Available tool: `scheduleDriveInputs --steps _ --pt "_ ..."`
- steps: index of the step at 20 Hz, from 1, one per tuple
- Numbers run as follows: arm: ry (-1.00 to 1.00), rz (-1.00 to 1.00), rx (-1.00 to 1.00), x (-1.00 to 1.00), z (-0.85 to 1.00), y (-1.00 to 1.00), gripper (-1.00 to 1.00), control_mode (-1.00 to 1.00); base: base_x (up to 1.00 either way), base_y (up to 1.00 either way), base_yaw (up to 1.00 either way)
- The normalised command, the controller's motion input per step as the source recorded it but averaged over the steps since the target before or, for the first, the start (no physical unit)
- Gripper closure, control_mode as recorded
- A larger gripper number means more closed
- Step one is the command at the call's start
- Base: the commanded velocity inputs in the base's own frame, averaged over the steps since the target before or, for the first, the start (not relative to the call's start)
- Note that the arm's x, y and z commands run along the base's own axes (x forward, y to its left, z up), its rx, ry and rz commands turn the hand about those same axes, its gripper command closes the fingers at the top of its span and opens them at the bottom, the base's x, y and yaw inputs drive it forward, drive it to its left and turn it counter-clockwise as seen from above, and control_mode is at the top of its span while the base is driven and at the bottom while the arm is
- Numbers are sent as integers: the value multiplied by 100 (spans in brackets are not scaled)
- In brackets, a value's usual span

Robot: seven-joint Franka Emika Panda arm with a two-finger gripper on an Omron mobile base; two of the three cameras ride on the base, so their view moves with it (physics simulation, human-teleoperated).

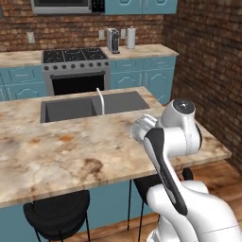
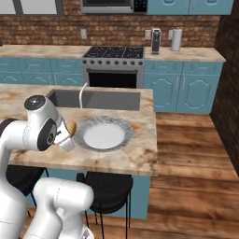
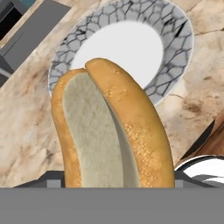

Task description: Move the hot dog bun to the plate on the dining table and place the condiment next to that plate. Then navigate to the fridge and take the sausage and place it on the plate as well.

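Pincer: its tips are hidden behind the bun (image 3: pixel 109 131), which rises from it at lower centre of the hand view; grips the bun.
Bun: above the table (image 2: pixel 135 156), near the plate's left rim in the right base view.
Plate (image 2: pixel 103 134): on the table, centre frame, beside the sink (image 2: pixel 107 100).
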Motion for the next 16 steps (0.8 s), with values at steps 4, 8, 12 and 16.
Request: scheduleDriveInputs --steps 4,8,12,16 --pt "7 0 3 67 2 -48 100 -100 15 -18 0" --pt "17 0 3 100 0 -61 100 -100 0 0 0" --pt "21 0 1 99 0 -45 100 -100 0 0 0" --pt "18 0 0 71 -1 -23 100 -100 0 0 0"
